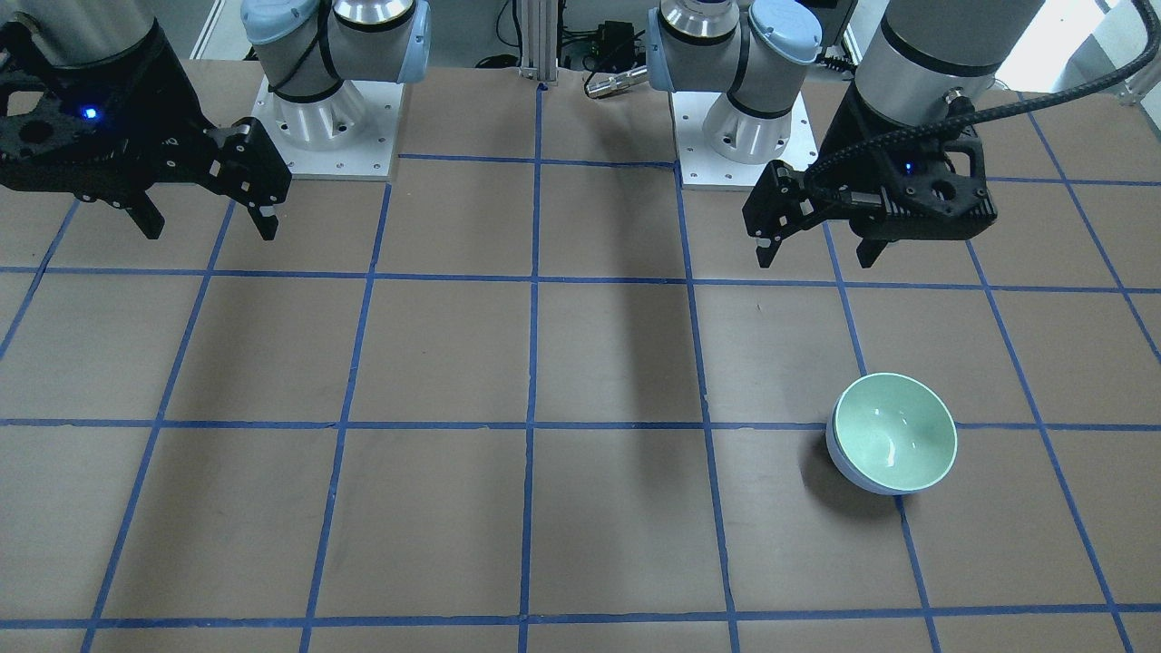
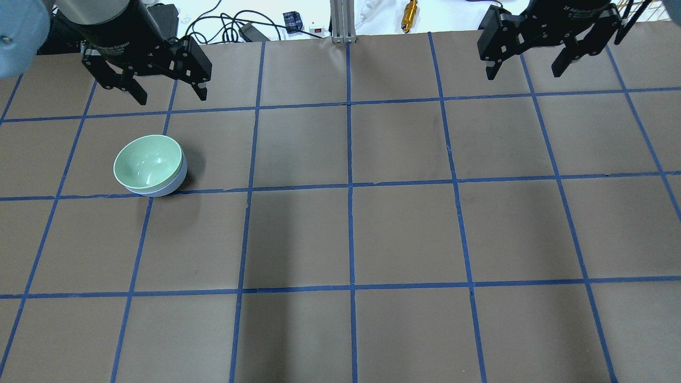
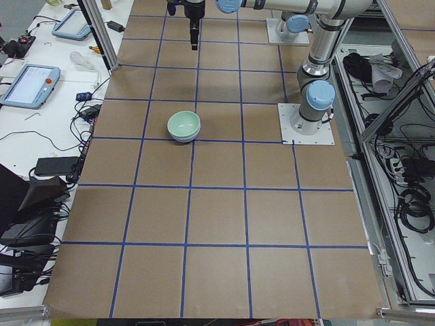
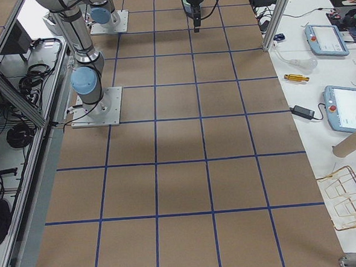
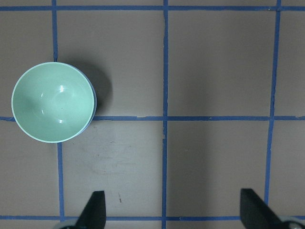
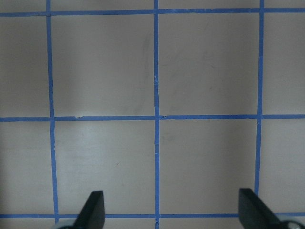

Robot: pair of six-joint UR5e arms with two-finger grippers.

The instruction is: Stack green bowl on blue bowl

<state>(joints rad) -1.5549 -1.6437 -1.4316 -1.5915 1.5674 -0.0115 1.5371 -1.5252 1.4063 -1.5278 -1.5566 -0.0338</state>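
Observation:
The green bowl (image 2: 146, 162) sits nested inside the blue bowl (image 2: 173, 184) on the table's left side. Only a thin periwinkle crescent of the blue bowl shows below the green rim. The stack also shows in the front-facing view, green bowl (image 1: 893, 431) over blue bowl (image 1: 848, 467), in the left wrist view (image 5: 52, 102) and in the exterior left view (image 3: 183, 125). My left gripper (image 2: 166, 94) is open and empty, raised above the table behind the stack. My right gripper (image 2: 524, 66) is open and empty, raised at the far right back.
The brown table (image 2: 404, 234) is marked with a blue tape grid. The arm bases (image 1: 326, 127) stand on white plates at the robot's edge. Cables and a brass tool (image 2: 410, 9) lie beyond the far edge.

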